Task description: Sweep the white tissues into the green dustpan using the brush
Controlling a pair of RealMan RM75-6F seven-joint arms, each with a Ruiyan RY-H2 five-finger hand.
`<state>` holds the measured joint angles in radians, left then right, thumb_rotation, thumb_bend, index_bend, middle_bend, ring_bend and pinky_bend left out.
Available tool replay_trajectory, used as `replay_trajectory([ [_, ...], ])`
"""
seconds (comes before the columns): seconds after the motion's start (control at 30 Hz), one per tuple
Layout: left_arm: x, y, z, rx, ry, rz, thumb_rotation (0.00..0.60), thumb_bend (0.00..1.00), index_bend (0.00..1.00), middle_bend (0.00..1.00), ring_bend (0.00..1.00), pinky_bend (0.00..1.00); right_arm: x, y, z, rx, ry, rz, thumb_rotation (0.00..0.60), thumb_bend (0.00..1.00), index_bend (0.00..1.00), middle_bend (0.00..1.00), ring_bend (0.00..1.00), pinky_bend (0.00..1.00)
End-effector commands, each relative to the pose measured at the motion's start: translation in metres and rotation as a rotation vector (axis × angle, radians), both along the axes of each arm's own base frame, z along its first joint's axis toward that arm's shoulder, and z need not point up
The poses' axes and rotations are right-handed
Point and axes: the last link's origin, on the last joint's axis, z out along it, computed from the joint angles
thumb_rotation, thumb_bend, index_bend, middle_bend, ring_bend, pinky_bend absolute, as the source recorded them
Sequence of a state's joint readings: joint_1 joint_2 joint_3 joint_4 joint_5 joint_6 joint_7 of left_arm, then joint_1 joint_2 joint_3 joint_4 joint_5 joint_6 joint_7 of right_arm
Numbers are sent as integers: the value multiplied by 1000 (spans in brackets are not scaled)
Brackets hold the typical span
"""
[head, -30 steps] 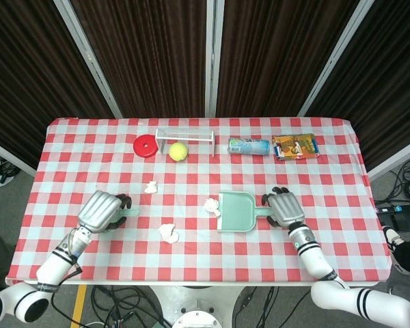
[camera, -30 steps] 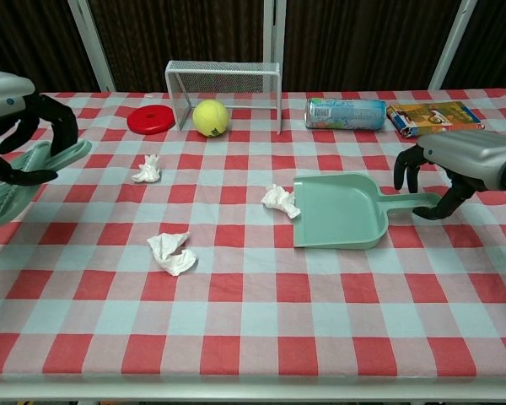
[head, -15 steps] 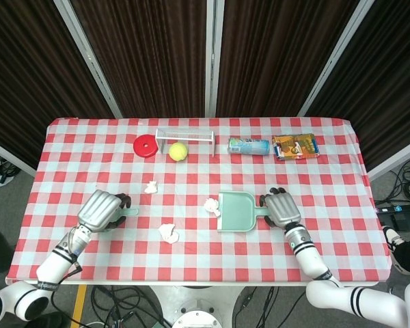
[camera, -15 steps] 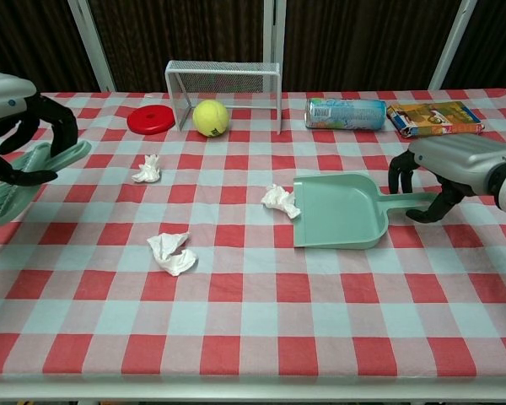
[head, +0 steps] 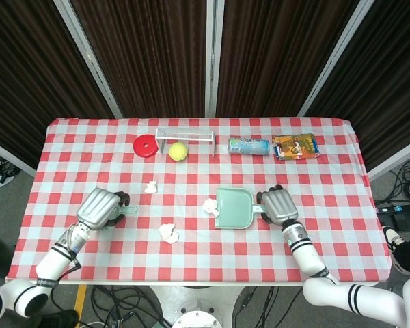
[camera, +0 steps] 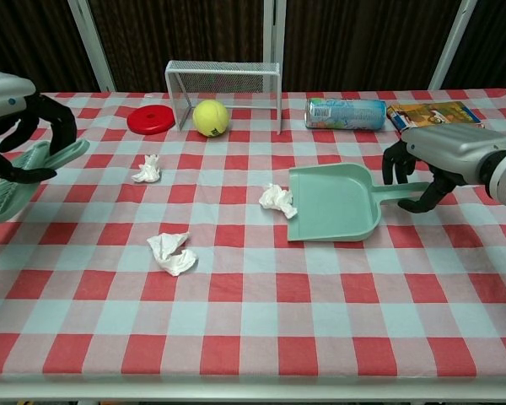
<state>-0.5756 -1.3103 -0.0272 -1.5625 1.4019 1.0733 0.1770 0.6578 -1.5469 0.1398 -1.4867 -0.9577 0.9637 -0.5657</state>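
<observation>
The green dustpan (head: 234, 208) (camera: 333, 202) lies right of the table's middle, its mouth facing left. My right hand (head: 277, 205) (camera: 438, 156) grips its handle. One white tissue (head: 210, 206) (camera: 277, 200) touches the pan's front lip. A second tissue (head: 168, 233) (camera: 172, 252) lies nearer the front edge, and a third (head: 151, 186) (camera: 147, 169) sits further back on the left. My left hand (head: 99, 209) (camera: 17, 126) holds the green brush (camera: 21, 181) at the far left, away from all the tissues.
Along the back of the checked table (head: 342, 178) stand a red disc (head: 145, 145), a small white goal frame (head: 184, 137) with a yellow tennis ball (head: 178, 151) in front of it, a lying can (head: 249, 145) and a colourful box (head: 295, 145).
My right hand closed on the dustpan handle and moved the pan left and slightly back, turning it a little against the middle tissue. The left hand and brush barely moved.
</observation>
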Motion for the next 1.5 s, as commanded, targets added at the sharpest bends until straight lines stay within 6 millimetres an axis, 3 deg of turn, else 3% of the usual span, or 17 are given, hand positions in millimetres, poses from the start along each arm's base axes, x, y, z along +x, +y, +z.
replay_trajectory([
  [0.03,-8,14,1,3,-5,13,600,426,530,546,735,841,6,-3,7,9,-4,5,600,379,638,601,341,244],
  [0.37,-19,68,-10,-32,-94,82,600,429,531,547,722,833,12,-8,14,29,21,-17,600,387,653,611,347,244],
  [0.77,6,105,-49,-120,-126,31,600,428,540,547,650,822,20,-12,7,41,45,-22,600,388,653,611,347,244],
  [1.0,25,107,-66,-177,-180,14,600,430,545,547,650,818,27,-13,-5,60,51,-13,600,388,653,611,347,244],
  [1.5,89,80,-91,-358,-361,-114,600,433,549,549,642,802,47,-19,-27,80,24,5,600,392,664,620,357,244],
])
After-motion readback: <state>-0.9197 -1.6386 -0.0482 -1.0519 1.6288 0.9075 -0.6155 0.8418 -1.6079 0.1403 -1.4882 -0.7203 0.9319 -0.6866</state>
